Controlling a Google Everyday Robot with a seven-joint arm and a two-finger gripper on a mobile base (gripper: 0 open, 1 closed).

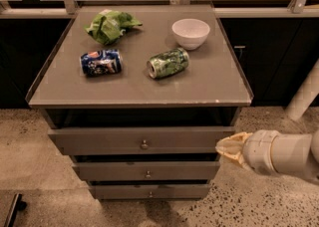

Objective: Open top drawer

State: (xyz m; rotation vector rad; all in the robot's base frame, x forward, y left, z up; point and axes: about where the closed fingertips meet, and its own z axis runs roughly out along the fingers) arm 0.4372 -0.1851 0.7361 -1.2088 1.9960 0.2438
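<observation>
The top drawer (109, 140) is the widest of three grey-brown fronts under the cabinet top, with a small round metal knob (144, 145) at its centre. A dark gap shows above it. My gripper (223, 147), with tan fingers on a white arm, sits at the right end of the top drawer front, well to the right of the knob. Its fingers are pressed together with nothing between them.
Two narrower drawers, middle (119, 170) and bottom (119, 191), sit below. On the cabinet top (65, 91) lie a green bag (110, 25), a blue can (101, 62), a green can (168, 62) and a white bowl (190, 32). Speckled floor surrounds the cabinet.
</observation>
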